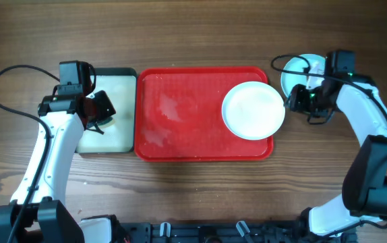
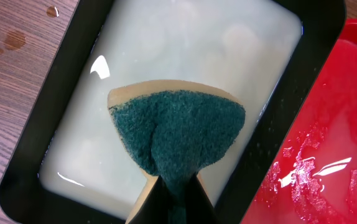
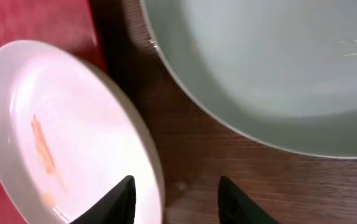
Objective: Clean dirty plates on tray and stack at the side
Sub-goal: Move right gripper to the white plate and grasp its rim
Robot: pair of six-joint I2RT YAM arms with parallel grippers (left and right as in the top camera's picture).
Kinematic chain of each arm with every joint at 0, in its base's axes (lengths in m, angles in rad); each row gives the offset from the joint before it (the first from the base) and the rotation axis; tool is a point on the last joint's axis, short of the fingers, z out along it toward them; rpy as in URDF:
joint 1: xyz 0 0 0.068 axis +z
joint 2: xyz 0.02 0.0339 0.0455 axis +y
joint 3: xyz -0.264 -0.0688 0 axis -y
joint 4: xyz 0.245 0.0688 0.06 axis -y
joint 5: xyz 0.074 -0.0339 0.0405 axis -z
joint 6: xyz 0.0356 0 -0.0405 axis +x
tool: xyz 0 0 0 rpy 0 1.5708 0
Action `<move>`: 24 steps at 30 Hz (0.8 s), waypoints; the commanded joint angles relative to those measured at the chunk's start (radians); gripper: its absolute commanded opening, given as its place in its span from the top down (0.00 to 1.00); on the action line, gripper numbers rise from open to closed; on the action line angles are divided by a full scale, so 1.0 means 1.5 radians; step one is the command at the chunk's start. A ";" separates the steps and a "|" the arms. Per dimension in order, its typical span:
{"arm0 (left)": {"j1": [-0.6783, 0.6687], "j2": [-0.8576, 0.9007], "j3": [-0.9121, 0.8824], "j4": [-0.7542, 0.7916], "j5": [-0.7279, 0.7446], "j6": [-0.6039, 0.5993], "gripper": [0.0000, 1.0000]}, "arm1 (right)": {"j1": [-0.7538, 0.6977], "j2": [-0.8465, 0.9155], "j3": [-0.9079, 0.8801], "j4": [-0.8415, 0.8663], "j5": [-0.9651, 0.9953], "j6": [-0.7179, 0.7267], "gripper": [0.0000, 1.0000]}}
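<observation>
Wooden table (image 1: 193, 34) (wet red tray (image 1: 180, 135)): left tool (image 2: 173, 190) clamps sponge (image 2: 178, 130), right tool (image 3: 177, 196) apart.

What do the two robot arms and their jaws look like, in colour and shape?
The left arm and the right arm both have white, rounded links joined by black joints, with black housings at the wrists. A thin black cable loops out from the left arm, and another loops near the right wrist. Small green lights glow on the right arm. The jaws are black and taper to points.

I see a black tray (image 2: 29, 155) of milky water on the wood table (image 1: 193, 34). Green-faced sponge (image 2: 178, 137) sits over it, droplets (image 2: 13, 40) alongside.
</observation>
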 commanded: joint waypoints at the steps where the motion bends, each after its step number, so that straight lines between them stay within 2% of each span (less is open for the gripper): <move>1: -0.002 -0.006 -0.003 0.004 0.008 -0.006 0.96 | 0.020 -0.002 -0.012 0.006 -0.012 -0.016 0.58; 9: -0.002 -0.006 -0.003 0.004 0.008 -0.006 0.96 | 0.050 -0.002 -0.061 0.049 0.012 -0.016 0.73; 12: -0.002 -0.006 -0.003 0.004 0.008 -0.006 0.96 | 0.057 -0.002 -0.069 0.065 0.012 -0.009 0.94; 18: -0.002 -0.006 -0.003 0.004 0.008 -0.006 0.96 | 0.087 -0.002 -0.069 0.078 -0.048 0.060 0.96; 24: -0.002 -0.006 -0.003 0.004 0.008 -0.006 0.96 | 0.157 -0.002 -0.069 0.115 -0.047 0.136 0.95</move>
